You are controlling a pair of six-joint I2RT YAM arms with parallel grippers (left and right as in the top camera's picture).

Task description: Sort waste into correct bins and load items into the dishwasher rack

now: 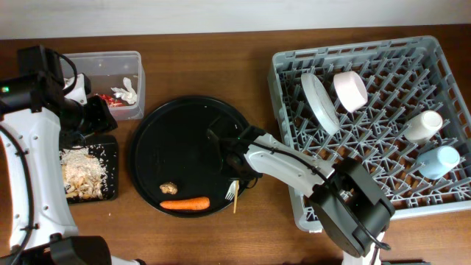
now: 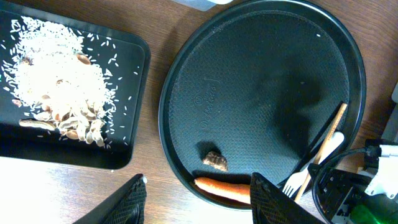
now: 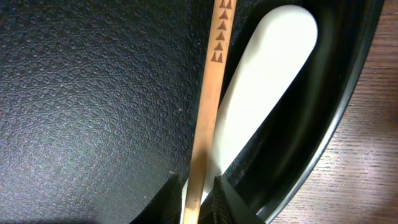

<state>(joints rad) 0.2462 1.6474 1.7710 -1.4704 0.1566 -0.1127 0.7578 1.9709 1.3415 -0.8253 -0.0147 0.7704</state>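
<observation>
Fork [image 1: 230, 192], slim and cream, lies inside the round black tray [image 1: 158, 140] at about 4 o'clock, against the raised rim, its tines toward 7 o'clock. A thin brown stick [image 3: 211, 93] with small triangle marks lies over the fork. The right gripper [image 3: 199, 202] is directly above both. Its jaws are almost together and are closing on the stick, while the fork's broad handle reaches away from the fingers toward 1 o'clock in the right wrist view.

On the same tray an orange carrot [image 1: 185, 204] lies at 6 o'clock and a small brown lump [image 1: 168, 188] at 7 o'clock.

The left gripper [image 2: 198, 180] hangs at 9 o'clock of the counter [image 1: 221, 44], jaws part open and holding nothing. The shallow black tray [image 1: 110, 147] below it carries the rice scraps [image 1: 82, 173]. The clear tub [image 1: 140, 66] at 10 o'clock holds the red wrapper [image 1: 110, 98] and the white tissue [image 1: 129, 90].

The grey rack [image 1: 294, 199] at 3 o'clock holds the white plate [image 1: 320, 101], pink bowl [image 1: 349, 90], cream cup [image 1: 423, 125] and blue cup [image 1: 440, 162].
</observation>
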